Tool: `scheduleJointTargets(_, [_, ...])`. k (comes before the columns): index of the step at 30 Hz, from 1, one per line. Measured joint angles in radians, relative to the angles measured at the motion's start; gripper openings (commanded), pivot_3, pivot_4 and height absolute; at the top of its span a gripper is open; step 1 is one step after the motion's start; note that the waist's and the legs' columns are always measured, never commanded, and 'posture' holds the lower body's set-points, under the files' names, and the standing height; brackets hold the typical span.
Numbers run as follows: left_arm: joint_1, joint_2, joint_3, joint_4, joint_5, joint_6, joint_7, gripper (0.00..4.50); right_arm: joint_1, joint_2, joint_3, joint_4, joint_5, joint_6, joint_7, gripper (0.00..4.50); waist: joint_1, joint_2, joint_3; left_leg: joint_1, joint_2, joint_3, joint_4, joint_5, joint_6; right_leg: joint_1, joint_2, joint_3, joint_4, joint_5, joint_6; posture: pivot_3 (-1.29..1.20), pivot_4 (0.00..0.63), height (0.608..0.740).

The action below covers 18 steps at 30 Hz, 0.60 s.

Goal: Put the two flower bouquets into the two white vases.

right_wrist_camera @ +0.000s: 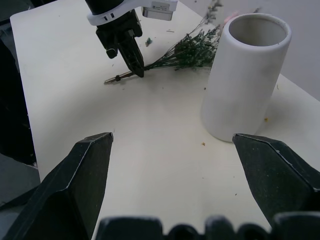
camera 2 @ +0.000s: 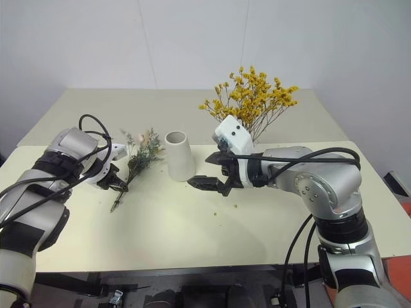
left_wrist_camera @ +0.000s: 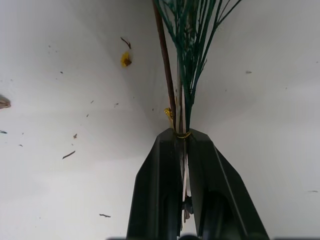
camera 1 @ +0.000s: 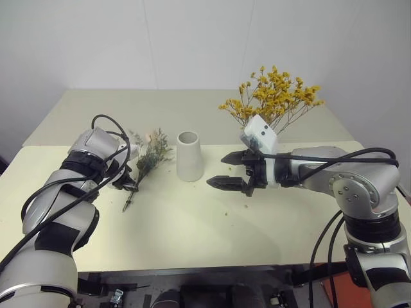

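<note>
Lying on the cream table (camera 1: 192,224) at centre left of the left eye view, the grey-green bouquet with pinkish plumes (camera 1: 149,157) has its stems pinched by the left gripper (camera 1: 131,184), whose two black fingers are clamped together around them; the left wrist view shows the green and brown stems (left_wrist_camera: 181,75) rising out from between the closed fingers (left_wrist_camera: 160,185), bound with a thin gold wire tie (left_wrist_camera: 181,135) right at the fingertips, with small yellow and brown crumbs scattered on the tabletop around them. Just to the right of that bouquet, at the centre of the frame, the tapered white vase (camera 1: 189,156) stands upright with its wide mouth showing. The right gripper (camera 1: 234,170) hovers right of the vase, pointing toward it, its fingers spread wide and holding nothing; in the right wrist view the vase sits beyond the tip of the right-hand finger, farther off, untouched. In the upper right of the left eye view, the yellow-orange bouquet (camera 1: 276,96) stands upright behind the right arm's white wrist housing, which hides its lower stems and whatever holds them. No brand, label or writing can be read on any of these.
</note>
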Motion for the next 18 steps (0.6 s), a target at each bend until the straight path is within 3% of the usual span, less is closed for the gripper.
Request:
scheduleJointTargets(11, [-0.070, -0.021, 0.275, -0.043, 0.007, -0.059, 0.267, 0.38, 0.000, -0.005, -0.032, 0.001, 0.010, 0.000, 0.005, 4.50, 0.008, 0.000, 0.000, -0.001, 0.000, 0.000, 0.000, 0.000, 0.000, 0.000, -0.001, 0.000, 0.000, 0.000, 0.000, 0.00, 0.150, 0.740])
scheduleJointTargets(18, [-0.071, -0.022, 0.298, -0.110, -0.008, -0.017, 0.267, 0.38, 0.000, -0.014, -0.039, 0.005, 0.010, 0.001, 0.005, 4.50, 0.002, 0.000, 0.000, -0.001, 0.000, 0.000, 0.000, 0.000, 0.000, 0.000, 0.000, 0.000, 0.000, 0.000, 0.000, 0.00, 0.150, 0.740])
